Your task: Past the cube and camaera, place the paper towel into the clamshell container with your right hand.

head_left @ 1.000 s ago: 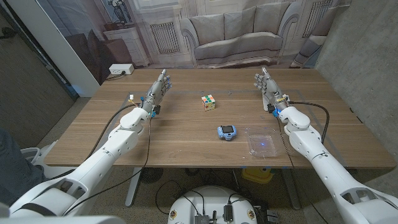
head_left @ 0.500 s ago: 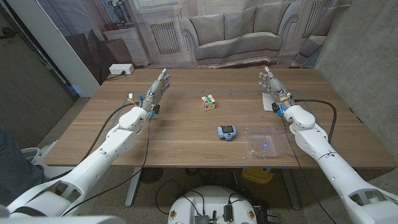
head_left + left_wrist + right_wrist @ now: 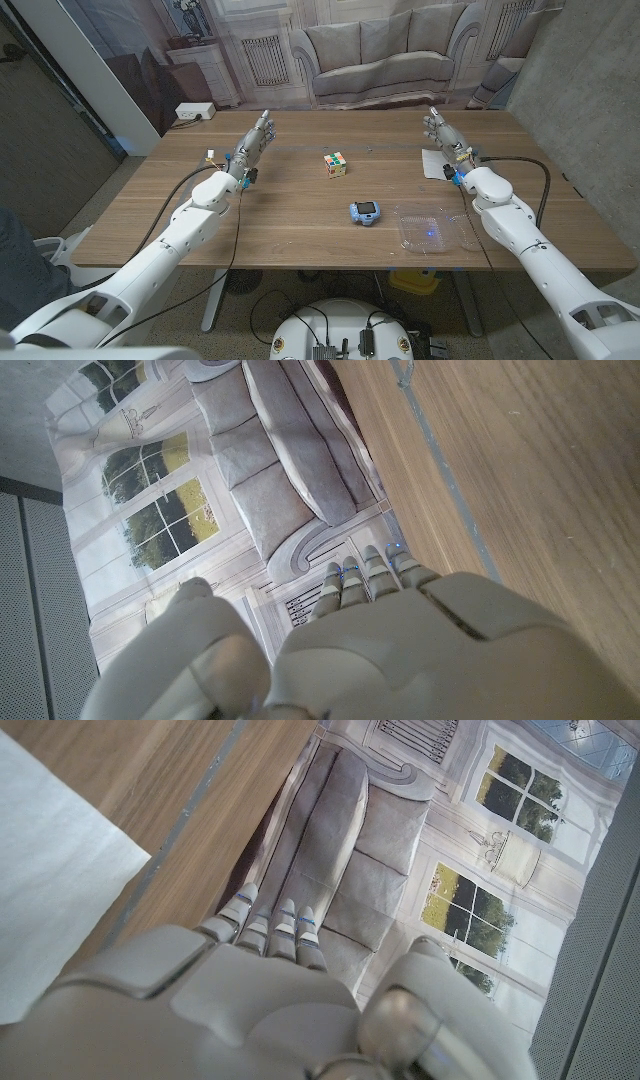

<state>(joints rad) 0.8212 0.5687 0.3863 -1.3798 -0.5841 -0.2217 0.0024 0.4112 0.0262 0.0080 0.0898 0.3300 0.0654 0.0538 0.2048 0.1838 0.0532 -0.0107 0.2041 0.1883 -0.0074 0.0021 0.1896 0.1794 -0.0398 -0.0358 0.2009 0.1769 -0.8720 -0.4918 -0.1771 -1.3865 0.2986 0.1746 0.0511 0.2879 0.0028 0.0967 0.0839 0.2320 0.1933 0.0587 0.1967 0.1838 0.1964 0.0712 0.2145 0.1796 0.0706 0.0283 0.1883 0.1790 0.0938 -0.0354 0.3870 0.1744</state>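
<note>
One paper towel (image 3: 434, 162) lies flat on the table (image 3: 290, 210), just beside my right hand (image 3: 442, 135), on the side toward the table's middle and a little back toward my wrist. In the right wrist view the same white sheet (image 3: 50, 870) spreads over the wood next to the back of my right hand (image 3: 240, 1010). That hand holds nothing: its fingers (image 3: 270, 925) are stretched out straight and close together, pointing toward the far edge of the table, and I cannot tell whether any of them touches the sheet.

Back along my right forearm, nearer to me than the hand, sits the clear clamshell container (image 3: 432, 231), lying open with its two shallow halves side by side; my arm passes over its outer half. Just beside the container, on the side toward my left hand, is the small blue camera (image 3: 364, 212). Farther out from me than the camera, roughly level with both my hands and between them, stands the coloured cube (image 3: 336, 164), well apart from the towel.

My left hand (image 3: 252, 146) is across the table from the right one, near the far side of the wood, gripping nothing, fingers extended and pointing away from me. In the left wrist view its fingertips (image 3: 365, 565) reach out above bare wood toward a backdrop printed with a sofa (image 3: 365, 55)
</note>
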